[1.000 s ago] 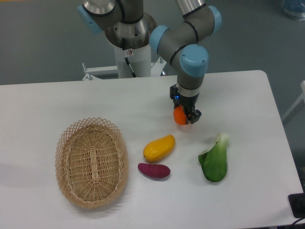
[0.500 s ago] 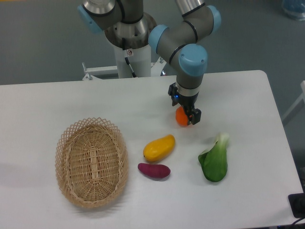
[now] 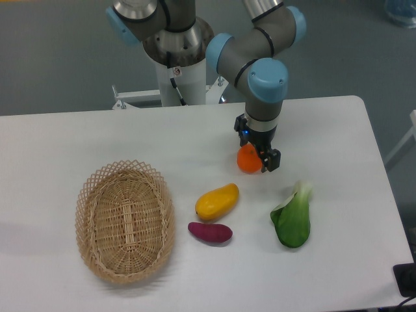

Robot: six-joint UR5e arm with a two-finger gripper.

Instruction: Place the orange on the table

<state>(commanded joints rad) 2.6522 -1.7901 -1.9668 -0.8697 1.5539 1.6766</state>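
On the left side of the big flat white table [image 3: 58, 143] sits an oval woven wicker basket [image 3: 124, 220]. To its right, near the middle, lies a long yellow-orange mango [image 3: 217, 201], and just below the mango, close but apart from it, lies a dark purple sweet potato [image 3: 210, 232]. Up and to the right of the mango is the small round bright-orange orange [image 3: 247, 159]. It is down low at the white top, well away from the basket. The grey and blue robot arm [image 3: 260, 71] reaches down from above, and its black two-finger gripper [image 3: 257, 158] is right at the orange. One dark finger shows on the right side of the orange, touching it or almost touching it. The other finger shows on the left side, and the fingers are open and have let go of the orange. Farther right, below the gripper, lies a leafy green bok choy with a pale stem [image 3: 292, 217].
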